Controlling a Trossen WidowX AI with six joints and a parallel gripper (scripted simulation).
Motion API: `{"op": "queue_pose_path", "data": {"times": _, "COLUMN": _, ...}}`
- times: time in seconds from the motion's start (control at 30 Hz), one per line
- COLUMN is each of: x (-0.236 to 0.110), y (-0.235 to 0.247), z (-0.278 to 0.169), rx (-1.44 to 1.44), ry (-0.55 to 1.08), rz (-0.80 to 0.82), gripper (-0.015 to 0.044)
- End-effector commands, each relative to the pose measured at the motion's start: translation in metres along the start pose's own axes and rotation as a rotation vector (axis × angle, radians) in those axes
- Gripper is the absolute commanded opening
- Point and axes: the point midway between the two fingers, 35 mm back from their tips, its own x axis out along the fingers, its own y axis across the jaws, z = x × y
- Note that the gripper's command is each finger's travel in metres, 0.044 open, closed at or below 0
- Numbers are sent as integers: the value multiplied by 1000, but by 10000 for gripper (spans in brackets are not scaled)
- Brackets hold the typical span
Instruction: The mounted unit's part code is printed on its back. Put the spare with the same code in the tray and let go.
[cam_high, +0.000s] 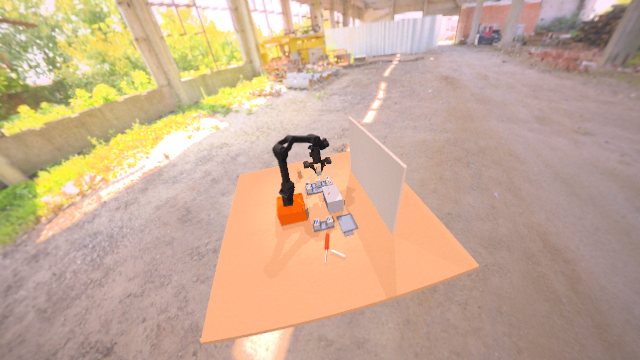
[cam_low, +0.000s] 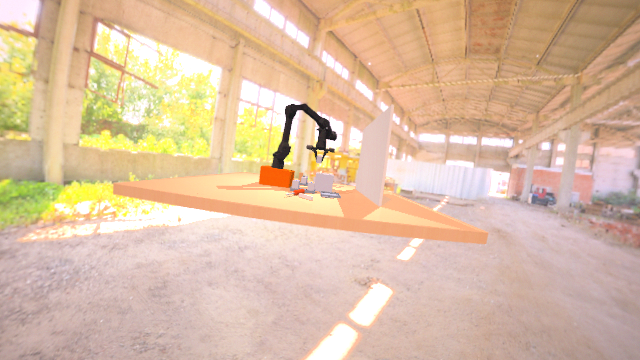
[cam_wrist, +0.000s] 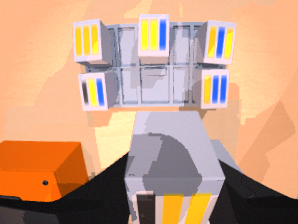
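Note:
My gripper (cam_high: 318, 171) (cam_low: 319, 155) (cam_wrist: 165, 156) is shut on a grey spare block (cam_wrist: 172, 156) with a black and two yellow stripes on its label. It holds the block in the air above the far rack (cam_high: 314, 189) (cam_wrist: 143, 87), where several spares with yellow and blue stripes sit, such as one at the top middle (cam_wrist: 153, 34). The grey mounted unit (cam_high: 332, 198) (cam_low: 324, 182) stands just beside that rack. The grey tray (cam_high: 347, 223) (cam_low: 330, 195) lies nearer the front, past the unit. The unit's back is hidden in these views.
A second rack (cam_high: 323, 223) with spares stands beside the tray. A red screwdriver (cam_high: 327, 243) and a white stick (cam_high: 338, 254) lie in front. A tall white panel (cam_high: 377, 170) (cam_low: 375, 155) stands to the right. The arm's orange base (cam_high: 292, 210) (cam_wrist: 40, 169) is at left.

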Motion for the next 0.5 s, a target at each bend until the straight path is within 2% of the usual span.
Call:
{"op": "queue_pose_path", "data": {"times": 0.0, "x": -1, "y": -9, "z": -10, "rx": 4, "ry": -4, "rz": 4, "gripper": 0}}
{"op": "queue_pose_path", "data": {"times": 0.47, "x": -3, "y": -57, "z": -63, "rx": 0, "ry": -1, "rz": 3, "gripper": 0}}
